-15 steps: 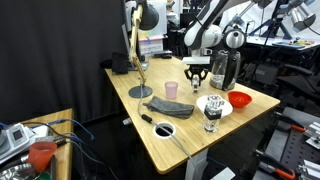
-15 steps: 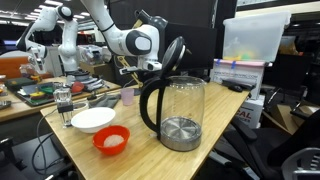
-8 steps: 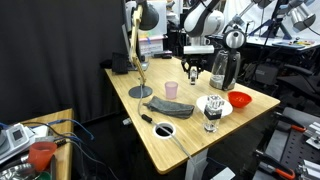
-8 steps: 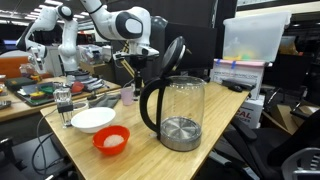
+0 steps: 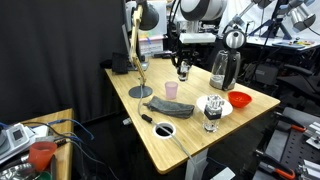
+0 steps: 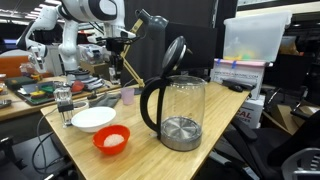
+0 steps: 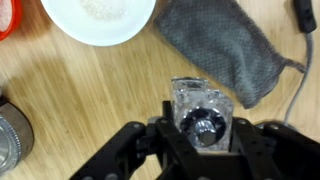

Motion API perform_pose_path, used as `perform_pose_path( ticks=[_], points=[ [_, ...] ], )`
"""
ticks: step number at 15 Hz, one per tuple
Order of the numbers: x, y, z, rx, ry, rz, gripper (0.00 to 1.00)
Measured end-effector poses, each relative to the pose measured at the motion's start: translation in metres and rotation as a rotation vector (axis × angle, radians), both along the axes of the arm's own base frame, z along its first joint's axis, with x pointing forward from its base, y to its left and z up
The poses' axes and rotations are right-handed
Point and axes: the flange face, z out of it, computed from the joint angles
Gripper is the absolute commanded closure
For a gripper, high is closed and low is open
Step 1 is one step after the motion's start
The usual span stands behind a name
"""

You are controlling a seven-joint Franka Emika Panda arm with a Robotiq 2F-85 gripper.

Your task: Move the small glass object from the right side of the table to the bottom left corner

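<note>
The small glass object (image 7: pixel 203 115), a tiny clear jar with a dark round centre, is clamped between my gripper's (image 7: pixel 203 128) black fingers in the wrist view. In an exterior view my gripper (image 5: pixel 183 66) holds the glass object (image 5: pixel 183 73) in the air above the light-wood table (image 5: pixel 190 138), over the far side near the pink cup (image 5: pixel 171 90). In an exterior view the gripper (image 6: pixel 113 55) hangs high behind the table (image 6: pixel 150 155); the glass is too small to make out there.
Below me are a grey cloth (image 7: pixel 220 50), a white bowl (image 7: pixel 100 15) and a red bowl's edge (image 7: pixel 5 15). The table also carries a red bowl (image 5: pixel 240 99), a glass with dark contents (image 5: pixel 211 117), a lamp (image 5: pixel 137 60) and a clear kettle (image 6: pixel 175 105).
My gripper has risen from the table beside the clear kettle with the glass object in it and moved across toward the lamp side, above the pink cup.
</note>
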Motion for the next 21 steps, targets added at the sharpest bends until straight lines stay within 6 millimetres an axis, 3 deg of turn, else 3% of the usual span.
perform_pose_path(
  ticks=[3, 7, 8, 14, 15, 18, 21],
  points=[
    [-0.023, 0.052, 0.011, -0.014, -0.011, 0.174, 0.82],
    [-0.064, 0.114, -0.01, -0.06, 0.027, 0.379, 0.82],
    [-0.073, 0.126, -0.015, -0.062, 0.039, 0.412, 0.57],
    [-0.074, 0.125, -0.017, -0.063, 0.044, 0.405, 0.57],
    [-0.074, 0.126, -0.017, -0.063, 0.044, 0.407, 0.82],
    [-0.075, 0.127, -0.018, -0.062, 0.046, 0.412, 0.82],
    [-0.086, 0.146, -0.022, -0.059, 0.055, 0.46, 0.82]
  ],
)
